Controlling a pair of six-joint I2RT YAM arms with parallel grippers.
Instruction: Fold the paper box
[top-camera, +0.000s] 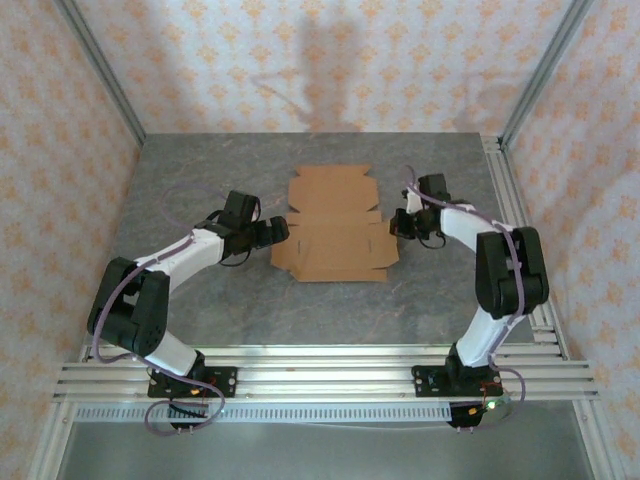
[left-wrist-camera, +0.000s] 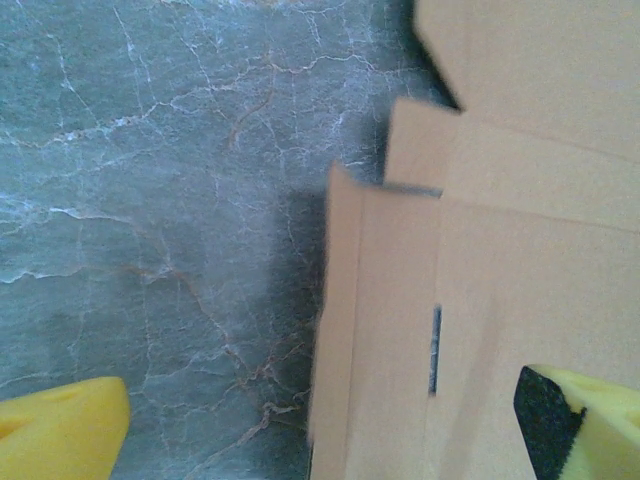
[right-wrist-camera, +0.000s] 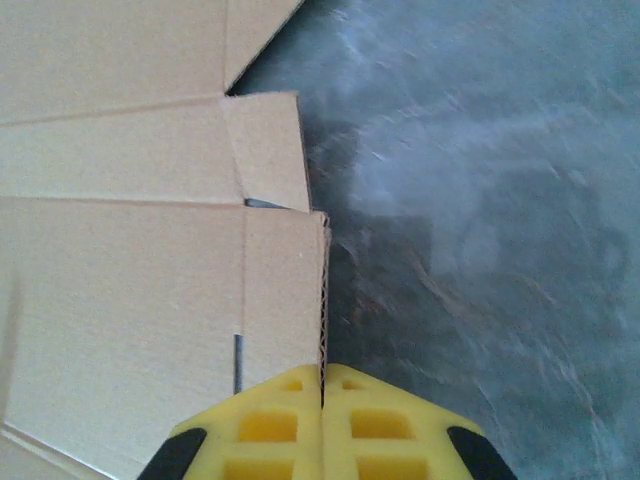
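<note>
The paper box (top-camera: 335, 225) is a flat brown creased cardboard sheet lying mid-table, its flaps spread out. My left gripper (top-camera: 281, 232) is at its left edge and is open. In the left wrist view its yellow fingers (left-wrist-camera: 62, 432) stand wide apart, one over the bare table and one over the cardboard (left-wrist-camera: 480, 300), with the sheet's left flap edge between them. My right gripper (top-camera: 401, 226) is at the sheet's right edge. In the right wrist view it (right-wrist-camera: 322, 385) is shut on the corrugated edge of the paper box's right side flap (right-wrist-camera: 285, 290).
The grey marbled table (top-camera: 200, 290) is bordered by aluminium rails along the near edge (top-camera: 320, 375) and the right side (top-camera: 515, 190). Patterned walls (top-camera: 330, 60) close in the back and both sides. Bare tabletop lies in front of the sheet.
</note>
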